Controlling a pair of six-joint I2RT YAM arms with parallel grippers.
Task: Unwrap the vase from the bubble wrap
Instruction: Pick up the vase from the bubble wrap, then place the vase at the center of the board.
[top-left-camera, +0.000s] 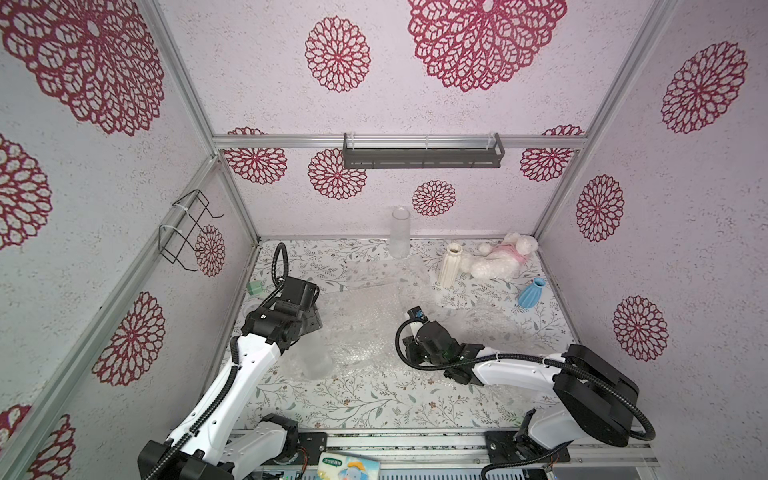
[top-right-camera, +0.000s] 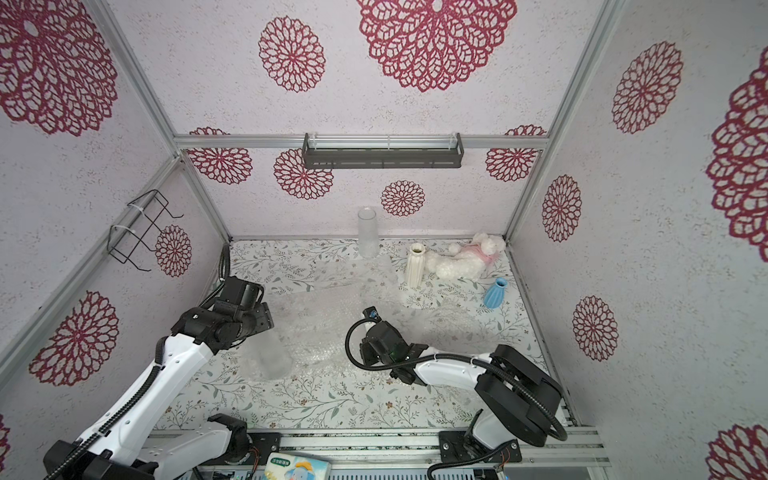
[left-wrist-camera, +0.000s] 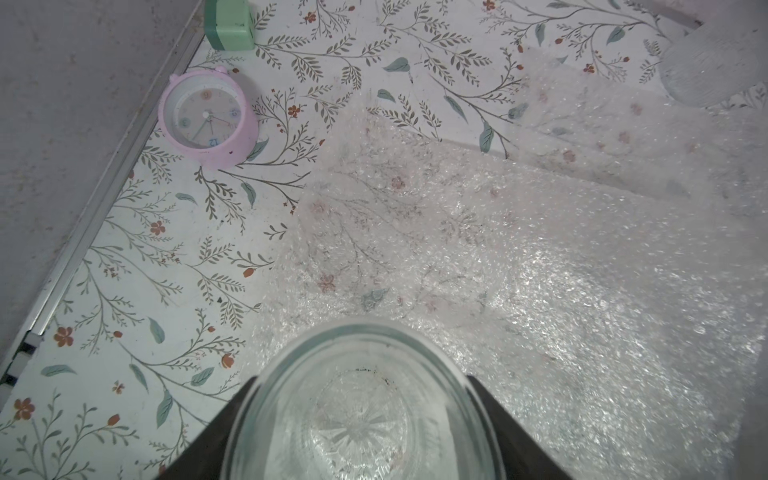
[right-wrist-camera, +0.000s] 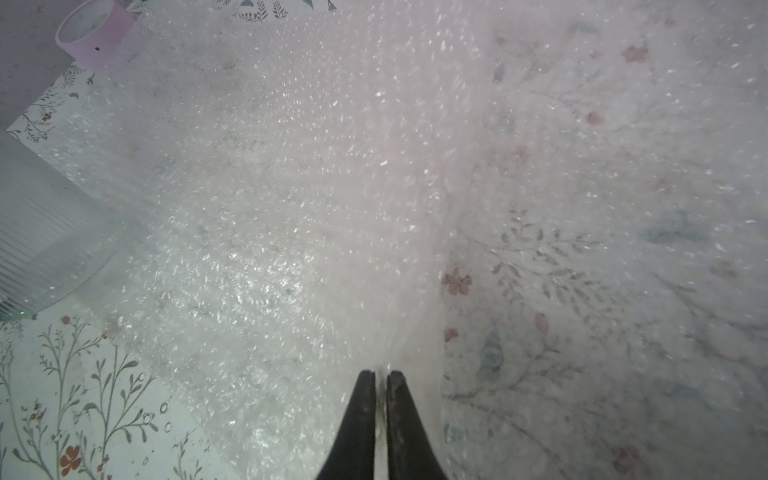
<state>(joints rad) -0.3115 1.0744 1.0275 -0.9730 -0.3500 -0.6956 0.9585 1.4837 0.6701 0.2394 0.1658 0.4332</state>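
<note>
A clear ribbed glass vase (left-wrist-camera: 361, 415) is clasped between the widely spread jaws of the left gripper (left-wrist-camera: 361, 380), with its mouth turned to the wrist camera. A fold of the bubble wrap (right-wrist-camera: 291, 187) is pinched between the nearly closed jaws of the right gripper (right-wrist-camera: 381, 374). From that pinch the wrap is spread over the flowered table (top-left-camera: 374, 399) up to the held vase; whether it is one sheet or several cannot be told. Farther out are counted one pink alarm clock (left-wrist-camera: 208, 118), one green box (left-wrist-camera: 228, 23), one tall clear cylinder (top-left-camera: 401, 235), one cream vase (top-left-camera: 451, 266), one blue vase (top-left-camera: 532, 295) and one white plush toy (top-left-camera: 503, 259)
</note>
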